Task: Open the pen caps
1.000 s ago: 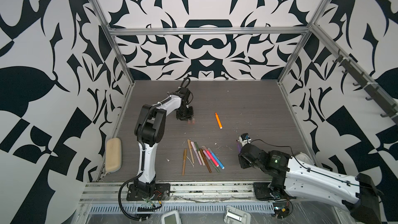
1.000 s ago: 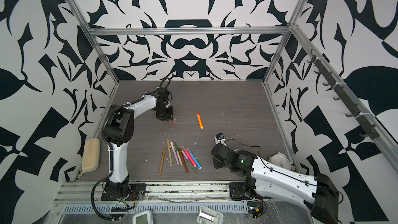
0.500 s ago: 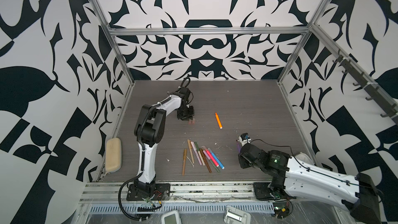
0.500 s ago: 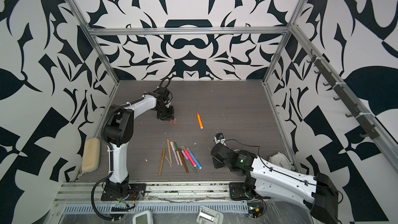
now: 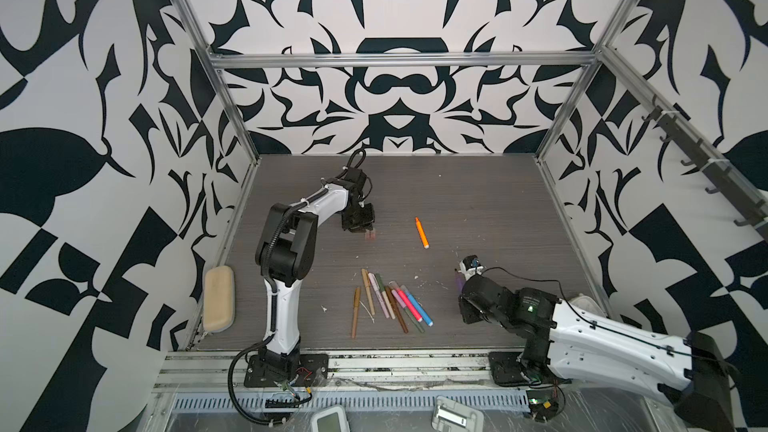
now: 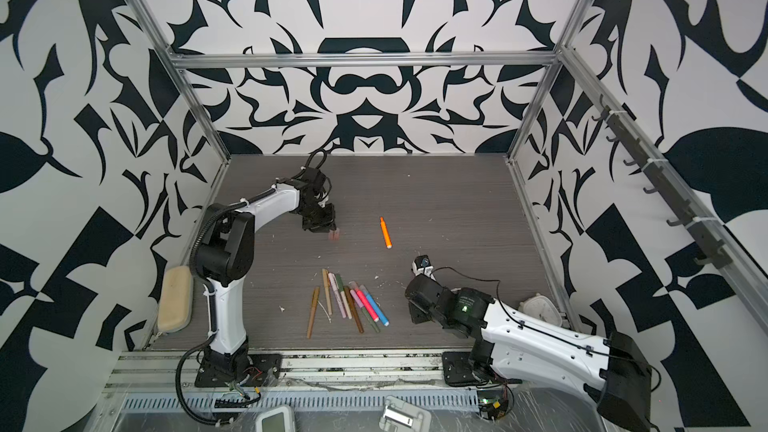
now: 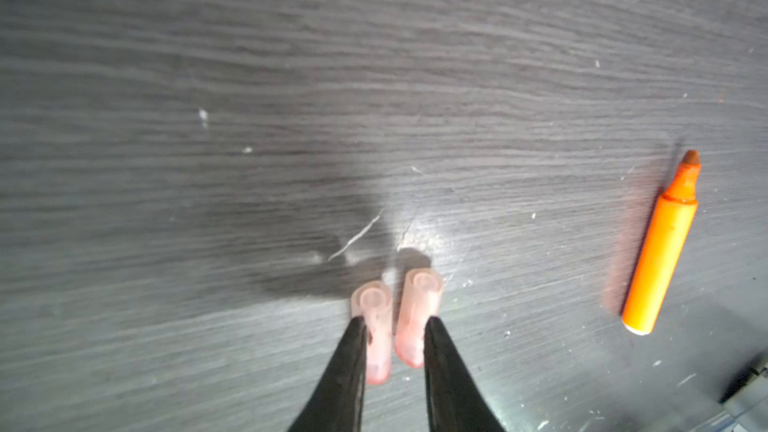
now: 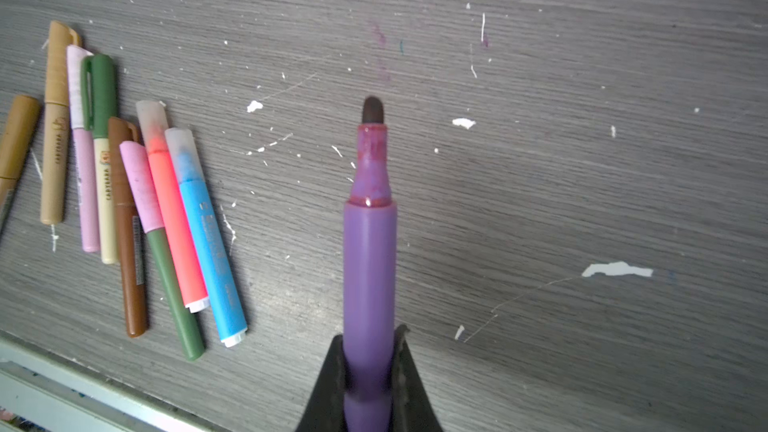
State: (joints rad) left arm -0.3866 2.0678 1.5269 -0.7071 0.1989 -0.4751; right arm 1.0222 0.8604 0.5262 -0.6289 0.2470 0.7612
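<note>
Right hand (image 8: 369, 351) clamped on purple plastic marker (image 8: 369, 251), tip bare; I risk smearing the grey counter (image 8: 540, 201); my left hand (image 7: 392, 322) straddles two translucent pink plastic caps (image 7: 420, 297) lying there, pinch or mere contact I cannot tell; lifting might drag one rolling.

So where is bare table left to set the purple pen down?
Free: the far strip behind the orange pen; the band between it and the pen cluster. Crowded: front centre, at that cluster.
</note>
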